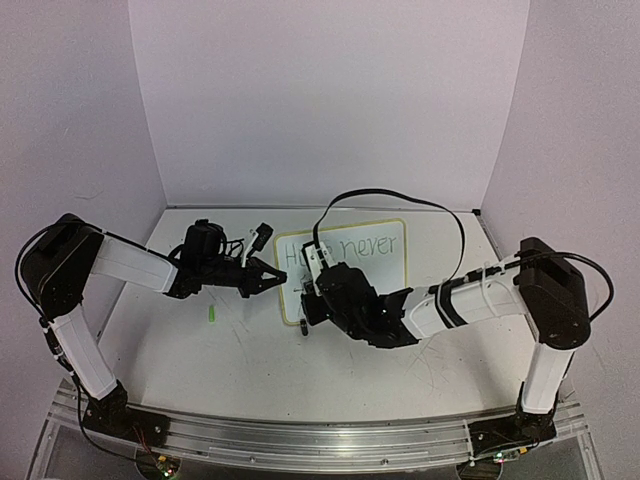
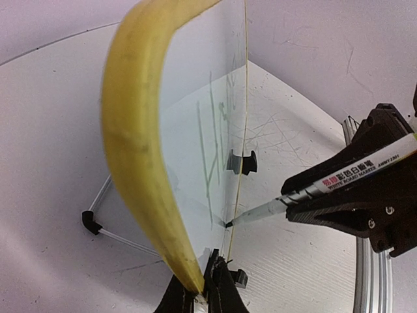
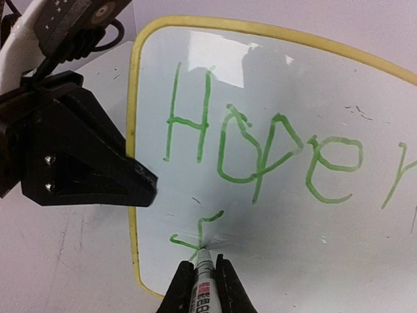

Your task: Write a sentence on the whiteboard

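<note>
The whiteboard (image 1: 385, 240) stands near the table's middle, with green writing "Hope never" (image 1: 350, 250) on it. My left gripper (image 1: 280, 275) is shut on its left yellow rim; in the left wrist view the fingers (image 2: 205, 287) pinch the rim (image 2: 130, 130). My right gripper (image 1: 305, 318) is shut on a white marker (image 3: 203, 287). The marker's tip touches the board's lower left, at a fresh green "f" stroke (image 3: 199, 238) below "Hope" (image 3: 260, 150). The left wrist view shows the marker (image 2: 352, 173) touching the board's face (image 2: 195, 130).
A small green marker cap (image 1: 212, 315) lies on the table left of the board. A black cable (image 1: 400, 197) arcs over the board. A black clip foot (image 2: 242, 162) and a wire stand (image 2: 98, 222) sit by the board. An aluminium rail (image 1: 300, 440) runs along the near edge.
</note>
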`<state>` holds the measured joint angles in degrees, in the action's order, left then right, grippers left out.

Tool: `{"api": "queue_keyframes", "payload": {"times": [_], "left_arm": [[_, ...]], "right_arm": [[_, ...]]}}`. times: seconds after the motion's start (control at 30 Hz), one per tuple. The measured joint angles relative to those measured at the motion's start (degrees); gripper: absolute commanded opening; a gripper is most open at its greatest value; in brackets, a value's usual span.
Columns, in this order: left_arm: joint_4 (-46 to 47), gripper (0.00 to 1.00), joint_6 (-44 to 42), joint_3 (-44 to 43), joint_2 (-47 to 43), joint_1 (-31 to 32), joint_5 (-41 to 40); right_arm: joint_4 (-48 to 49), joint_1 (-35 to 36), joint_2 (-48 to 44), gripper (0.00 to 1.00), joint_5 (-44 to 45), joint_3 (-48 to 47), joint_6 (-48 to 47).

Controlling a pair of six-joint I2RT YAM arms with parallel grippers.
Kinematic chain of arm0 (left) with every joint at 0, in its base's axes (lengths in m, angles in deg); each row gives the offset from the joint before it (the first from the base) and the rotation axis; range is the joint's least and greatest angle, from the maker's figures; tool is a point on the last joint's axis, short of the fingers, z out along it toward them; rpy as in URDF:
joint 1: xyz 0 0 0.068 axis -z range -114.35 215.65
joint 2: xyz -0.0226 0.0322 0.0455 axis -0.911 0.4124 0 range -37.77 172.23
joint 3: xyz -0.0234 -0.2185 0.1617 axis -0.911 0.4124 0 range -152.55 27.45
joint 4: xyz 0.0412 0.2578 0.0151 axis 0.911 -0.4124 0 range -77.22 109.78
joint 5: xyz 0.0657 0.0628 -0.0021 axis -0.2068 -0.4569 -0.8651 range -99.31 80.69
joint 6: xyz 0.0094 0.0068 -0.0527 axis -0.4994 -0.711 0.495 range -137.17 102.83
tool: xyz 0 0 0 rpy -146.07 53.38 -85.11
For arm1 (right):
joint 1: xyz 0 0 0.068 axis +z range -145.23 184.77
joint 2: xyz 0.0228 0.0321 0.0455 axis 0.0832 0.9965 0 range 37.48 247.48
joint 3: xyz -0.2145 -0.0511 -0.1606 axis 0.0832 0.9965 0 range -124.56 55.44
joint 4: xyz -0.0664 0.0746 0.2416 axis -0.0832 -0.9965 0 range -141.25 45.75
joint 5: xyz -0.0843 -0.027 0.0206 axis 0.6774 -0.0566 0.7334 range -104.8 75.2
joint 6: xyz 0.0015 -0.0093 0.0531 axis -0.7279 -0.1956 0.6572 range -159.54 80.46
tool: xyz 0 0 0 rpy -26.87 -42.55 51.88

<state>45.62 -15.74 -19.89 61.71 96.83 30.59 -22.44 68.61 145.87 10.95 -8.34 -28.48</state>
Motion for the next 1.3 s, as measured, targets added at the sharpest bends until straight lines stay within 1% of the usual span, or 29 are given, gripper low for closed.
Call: {"api": "queue_keyframes", "payload": {"times": [0.1,0.2,0.3,0.4,0.53,0.8,1.3], "left_arm": [[-0.3,0.00,0.0,-0.2,0.0,0.0,0.1],[-0.4,0.00,-0.1,-0.2,0.0,0.0,0.3],[-0.4,0.00,-0.1,-0.2,0.0,0.1,0.3],[-0.4,0.00,-0.2,-0.2,0.0,0.1,0.3],[-0.4,0.00,-0.2,-0.2,0.0,0.1,0.3],[-0.4,0.00,-0.2,-0.2,0.0,0.2,0.2],[-0.4,0.00,-0.2,-0.2,0.0,0.2,0.2]], "right_arm": [[-0.5,-0.2,-1.3,0.00,2.2,1.3,0.3],[0.3,-0.6,-3.9,0.00,2.1,4.2,0.3],[1.9,-1.5,-8.6,0.00,-1.1,8.6,0.2],[3.5,-2.9,-10.1,0.00,-5.3,9.2,0.6],[4.4,-3.9,-9.6,0.00,-8.1,9.1,0.6],[4.1,-4.1,-4.2,0.00,-11.2,7.0,0.6],[3.8,-4.0,-4.1,0.00,-9.4,7.0,1.6]]}}
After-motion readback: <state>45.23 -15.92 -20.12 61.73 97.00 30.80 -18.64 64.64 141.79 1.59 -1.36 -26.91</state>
